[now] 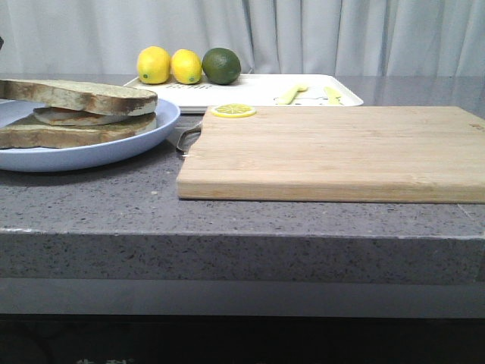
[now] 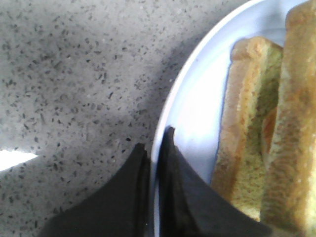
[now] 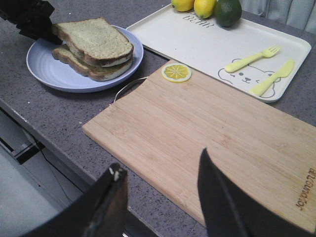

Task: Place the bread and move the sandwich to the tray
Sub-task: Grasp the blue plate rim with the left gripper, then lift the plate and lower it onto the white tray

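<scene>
The sandwich (image 1: 76,114) lies on a pale blue round plate (image 1: 144,140) at the left: two brown-crusted slices with egg between them, the top bread slice (image 3: 94,37) tilted up at its left end. My left gripper (image 2: 155,140) is shut on the plate's rim (image 2: 182,94), one finger inside and one outside; it shows as a black shape (image 3: 29,19) at the plate's far edge in the right wrist view. The white tray (image 1: 250,89) stands behind the cutting board, also in the right wrist view (image 3: 197,44). My right gripper (image 3: 161,162) is open and empty above the table's front edge.
A light wooden cutting board (image 1: 333,152) fills the middle and right, with a lemon slice (image 1: 233,111) at its back left corner. Two lemons (image 1: 154,64) and a lime (image 1: 221,65) sit on the tray's back left, a yellow fork (image 3: 252,58) and knife (image 3: 272,76) on its right.
</scene>
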`<state>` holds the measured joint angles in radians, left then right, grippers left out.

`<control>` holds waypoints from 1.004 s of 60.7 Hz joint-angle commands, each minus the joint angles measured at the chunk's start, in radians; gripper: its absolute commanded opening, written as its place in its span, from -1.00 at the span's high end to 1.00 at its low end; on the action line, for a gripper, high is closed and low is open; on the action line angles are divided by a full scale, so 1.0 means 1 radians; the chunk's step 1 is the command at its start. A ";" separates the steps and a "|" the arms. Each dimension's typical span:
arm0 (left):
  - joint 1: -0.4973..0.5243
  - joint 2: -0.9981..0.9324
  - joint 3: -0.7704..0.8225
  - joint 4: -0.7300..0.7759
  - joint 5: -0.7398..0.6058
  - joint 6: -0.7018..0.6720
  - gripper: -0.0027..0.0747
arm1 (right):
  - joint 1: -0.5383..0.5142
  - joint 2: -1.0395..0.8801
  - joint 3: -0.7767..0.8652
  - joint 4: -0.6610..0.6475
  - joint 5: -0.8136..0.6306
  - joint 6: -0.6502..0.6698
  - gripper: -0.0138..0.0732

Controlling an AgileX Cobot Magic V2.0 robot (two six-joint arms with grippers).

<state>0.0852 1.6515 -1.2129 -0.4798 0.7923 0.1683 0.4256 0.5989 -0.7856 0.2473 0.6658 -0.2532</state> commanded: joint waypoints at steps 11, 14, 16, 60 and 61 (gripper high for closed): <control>-0.005 -0.079 -0.117 -0.080 0.018 0.039 0.98 | -0.005 0.004 -0.023 0.014 -0.080 -0.002 -0.15; -0.005 -0.079 -0.150 -0.125 0.025 0.061 0.98 | -0.005 0.004 -0.023 0.014 -0.080 -0.002 -0.15; -0.005 -0.079 -0.165 -0.149 0.027 0.072 0.98 | -0.005 0.004 -0.023 0.014 -0.080 -0.002 -0.15; -0.117 0.301 -0.682 -0.321 -0.058 -0.006 0.97 | -0.005 0.004 -0.023 0.014 -0.080 -0.002 -0.15; -0.117 0.317 -0.692 -0.321 -0.058 -0.015 0.97 | -0.005 0.004 -0.023 0.014 -0.080 -0.002 -0.15</control>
<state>-0.0289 1.9779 -1.8129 -0.7147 0.7882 0.2181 0.4256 0.5989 -0.7856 0.2473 0.6658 -0.2513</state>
